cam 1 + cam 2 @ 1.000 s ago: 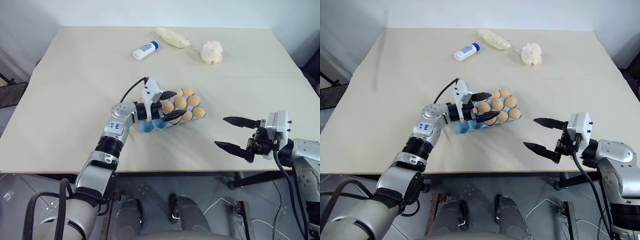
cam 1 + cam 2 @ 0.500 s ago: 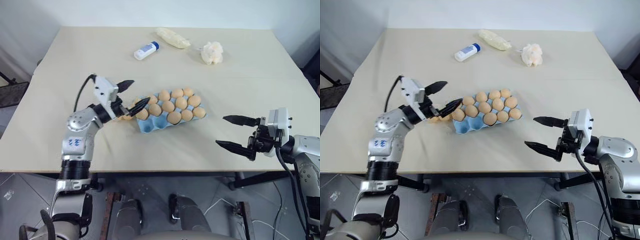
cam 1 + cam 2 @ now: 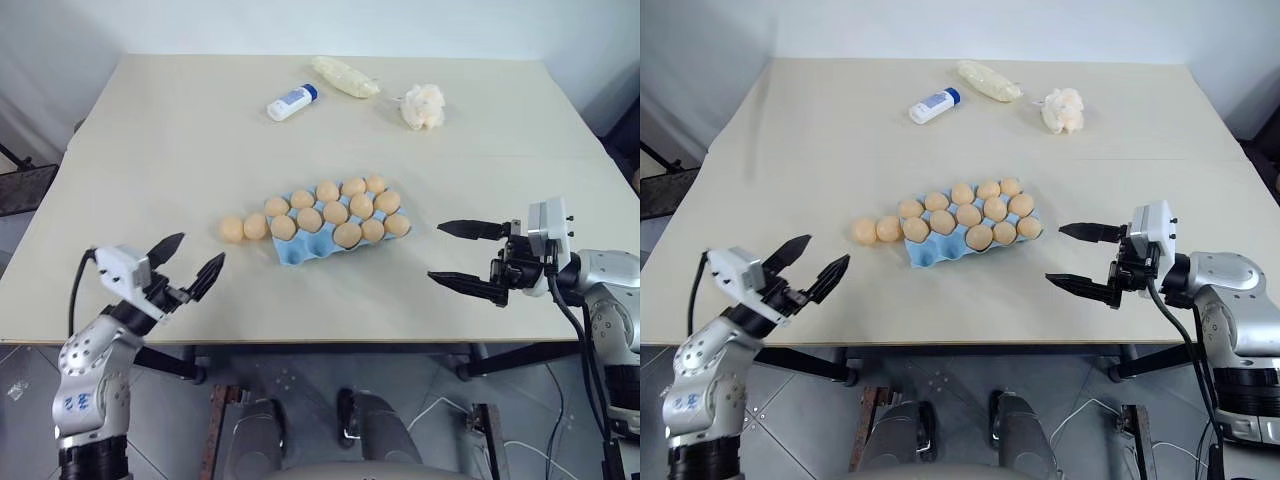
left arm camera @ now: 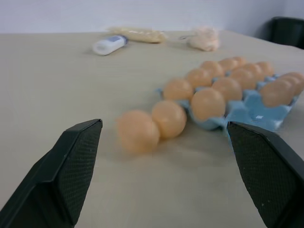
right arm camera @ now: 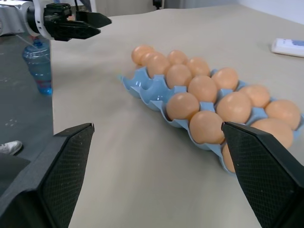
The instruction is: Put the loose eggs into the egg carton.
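Note:
The light blue egg carton point(image 3: 300, 252) lies mid-table with several tan-orange eggs in its cups. Two loose eggs point(image 3: 232, 229) point(image 3: 257, 225) rest side by side on the table, touching each other, just left of the carton; in the left wrist view they point(image 4: 137, 131) lie straight ahead of the fingers. My left gripper point(image 3: 202, 248) hovers open and empty near the table's front left edge, well short of them. My right gripper point(image 3: 435, 250) stands open and empty to the right of the carton, pointing at it.
At the far side lie a white bottle with a blue cap point(image 3: 291, 101), a pale yellow bundle point(image 3: 345, 75) and a lumpy white-orange wad point(image 3: 423, 104). The table's front edge point(image 3: 320, 343) runs just below both grippers. A blue water bottle point(image 5: 38, 66) stands beyond the table.
My left gripper pulled away from over the carton, going left and back toward the front edge, still open. The two loose eggs now show uncovered. The right gripper stayed almost still.

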Controlling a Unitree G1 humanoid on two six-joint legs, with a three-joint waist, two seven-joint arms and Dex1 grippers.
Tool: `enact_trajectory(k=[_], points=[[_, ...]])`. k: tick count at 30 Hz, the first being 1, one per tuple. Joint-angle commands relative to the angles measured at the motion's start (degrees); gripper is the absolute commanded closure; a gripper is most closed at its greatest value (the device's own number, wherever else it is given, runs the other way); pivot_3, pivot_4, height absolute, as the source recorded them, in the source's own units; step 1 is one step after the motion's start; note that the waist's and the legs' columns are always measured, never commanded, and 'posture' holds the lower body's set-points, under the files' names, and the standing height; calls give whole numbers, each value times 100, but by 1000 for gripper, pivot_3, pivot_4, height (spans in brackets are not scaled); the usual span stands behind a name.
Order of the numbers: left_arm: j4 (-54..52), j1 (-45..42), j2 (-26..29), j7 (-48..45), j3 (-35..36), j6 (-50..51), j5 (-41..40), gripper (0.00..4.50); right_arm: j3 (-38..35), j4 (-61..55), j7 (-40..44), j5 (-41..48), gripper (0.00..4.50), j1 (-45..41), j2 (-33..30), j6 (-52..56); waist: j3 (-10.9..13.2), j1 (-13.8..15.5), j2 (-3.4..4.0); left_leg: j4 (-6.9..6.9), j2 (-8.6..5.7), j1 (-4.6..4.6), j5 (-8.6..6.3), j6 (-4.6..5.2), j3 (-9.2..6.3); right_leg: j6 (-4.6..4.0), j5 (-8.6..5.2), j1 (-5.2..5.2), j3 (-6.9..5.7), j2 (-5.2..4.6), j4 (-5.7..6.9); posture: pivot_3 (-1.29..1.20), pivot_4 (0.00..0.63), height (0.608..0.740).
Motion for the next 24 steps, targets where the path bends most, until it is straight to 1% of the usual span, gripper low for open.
enact_trajectory(k=[1, 4, 9, 17, 19, 24], points=[[-177, 258, 70, 38, 313, -239, -170, 30, -104, 13, 129, 77, 0, -50, -20, -71, 0, -2, 0, 0, -3, -3, 0, 1, 1, -1, -1, 0, 1, -6, -4, 0, 150, 740], [-133, 171, 89, 131, 300, -267, -169, 30, -98, 39, 161, 71, 0, -61, -21, -77, 0, 14, 0, 0, -14, -7, 0, 6, 2, -1, -1, 0, -1, -19, -10, 0, 150, 740], [82, -269, 164, 309, 157, -293, -52, 30, -85, 76, 157, 47, 0, -91, -22, -82, 0, 5, 0, 0, -15, -10, 1, 17, 9, -2, -1, 2, 1, -33, -20, 0, 150, 740], [812, -1465, 252, 655, -419, -142, 332, 30, -103, 6, 66, 26, 0, -8, -40, -55, 0, 12, 0, -3, -24, -11, 2, 23, 13, 45, 26, 2, -17, -32, -18, 0, 150, 740], [1004, -1670, 226, 770, -558, 2, 410, 30, -117, -19, 25, 26, 0, 12, -36, -51, 0, 7, 0, -3, -25, -12, 1, 22, 12, 65, 37, 2, -26, -29, -18, 0, 150, 740], [1421, -2004, 126, 936, -852, 166, 573, 30, -201, -190, -100, 55, 0, 200, -54, -27, 0, 3, 0, -14, -23, -8, 5, 29, 13, 61, 36, -2, -39, -24, -13, 0, 150, 740]])
